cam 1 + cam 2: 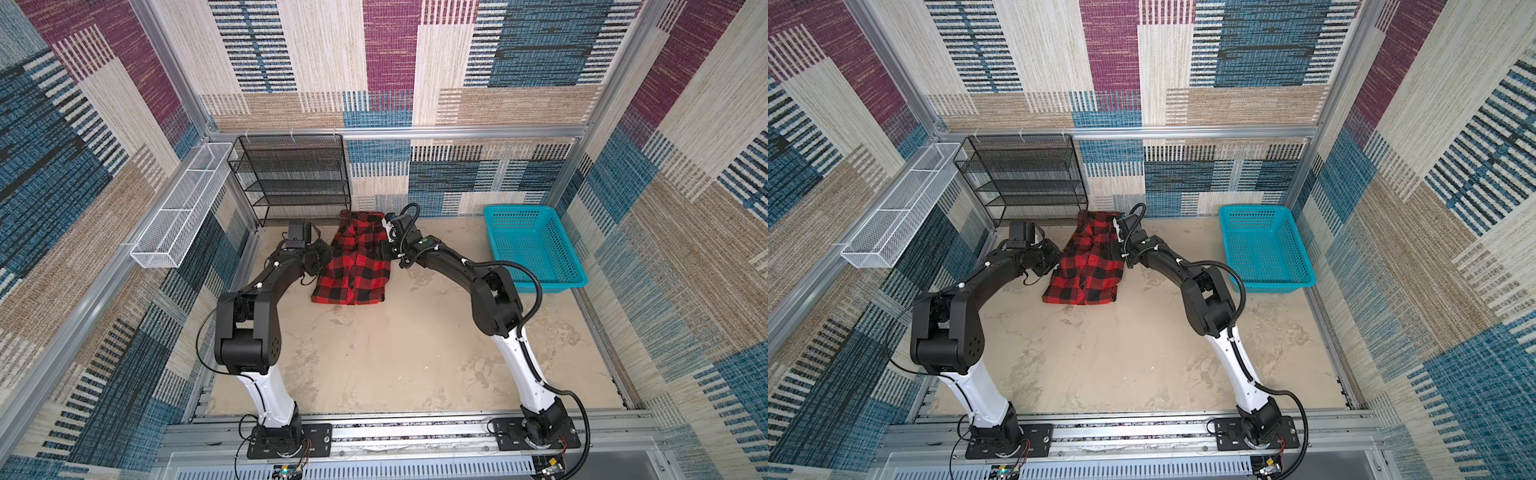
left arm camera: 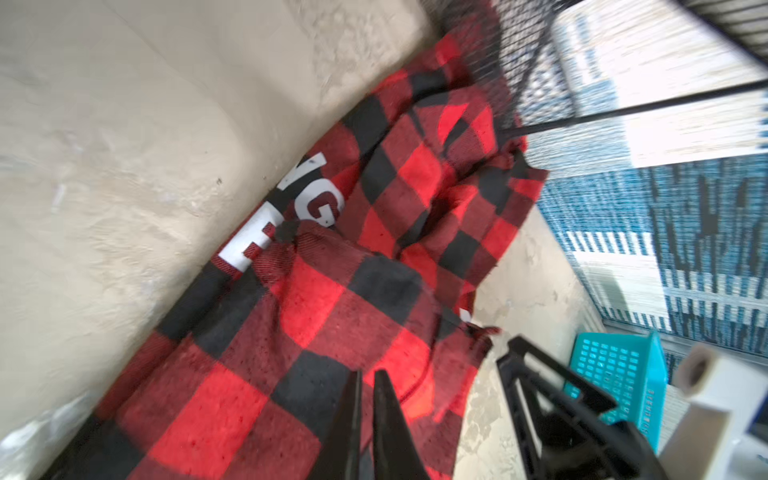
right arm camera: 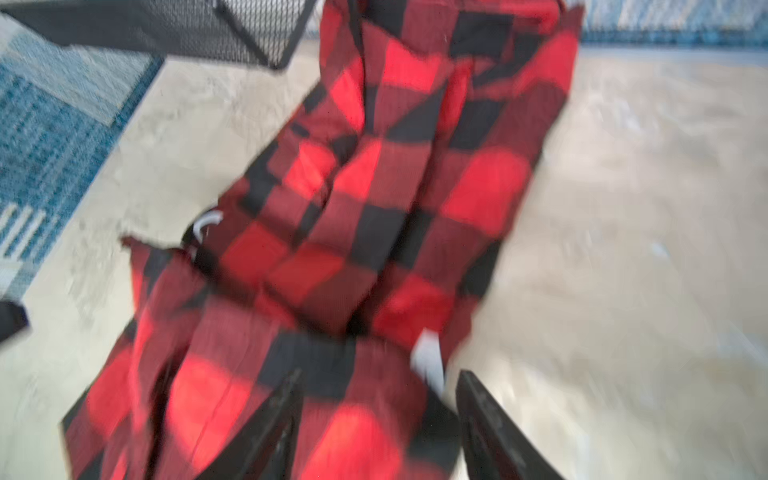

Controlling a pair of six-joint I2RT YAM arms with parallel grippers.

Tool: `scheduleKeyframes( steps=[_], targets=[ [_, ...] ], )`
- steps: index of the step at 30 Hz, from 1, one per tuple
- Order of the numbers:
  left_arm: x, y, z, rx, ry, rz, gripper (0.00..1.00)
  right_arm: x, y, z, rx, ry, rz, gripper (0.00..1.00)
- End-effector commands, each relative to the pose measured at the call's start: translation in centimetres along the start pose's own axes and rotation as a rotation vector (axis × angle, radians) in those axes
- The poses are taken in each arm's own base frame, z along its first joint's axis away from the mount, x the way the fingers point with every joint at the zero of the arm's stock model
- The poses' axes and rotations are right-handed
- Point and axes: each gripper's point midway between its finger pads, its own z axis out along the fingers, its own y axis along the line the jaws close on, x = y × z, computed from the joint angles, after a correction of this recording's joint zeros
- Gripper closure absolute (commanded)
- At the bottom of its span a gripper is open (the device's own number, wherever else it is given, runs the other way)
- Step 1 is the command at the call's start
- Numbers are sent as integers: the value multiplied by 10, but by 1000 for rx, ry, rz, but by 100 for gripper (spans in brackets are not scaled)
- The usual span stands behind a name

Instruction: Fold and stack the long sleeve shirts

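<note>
Loose fold beside the rack (image 1: 291,178)
Right gripper (image 3: 380,374) gapes empty over the shirt (image 1: 353,266); left gripper (image 2: 369,374) is pinched shut. Rumpled layers may spring apart or snag the rack.

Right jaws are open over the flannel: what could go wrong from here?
1. The shirt has its far end close against the black mesh rack; a pull there might snag it.
2. The right gripper stands open over bunched layers; closing may pinch more than one.
3. The left gripper is shut low over the cloth; whether it pinches fabric is unclear, so lifting could drag the fold.
</note>
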Motion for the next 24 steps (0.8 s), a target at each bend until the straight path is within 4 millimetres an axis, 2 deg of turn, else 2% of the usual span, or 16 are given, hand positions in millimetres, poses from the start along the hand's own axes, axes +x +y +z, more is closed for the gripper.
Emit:
scheduleKeyframes(
  steps=[1,3,6,9,12,15,20,24],
  targets=[
    [2,-7,-13,26,-5,55,89,-14,34,-37,-92,-71,12,50],
    [7,-13,-10,75,12,51,91,0,49,-43,-153,-45,35,60],
    [13,-15,8,112,38,33,100,19,62,-39,-224,-8,75,66],
    [17,-8,33,116,61,6,100,33,67,-26,-265,25,119,69],
    [16,10,53,60,51,-5,100,46,73,-15,-313,52,148,71],
    [11,26,71,-6,28,6,100,65,68,3,-317,94,178,72],
    [9,52,98,-107,26,16,100,105,46,31,-256,169,223,75],
    [12,57,103,-120,31,5,100,127,36,38,-235,207,254,77]
  ],
)
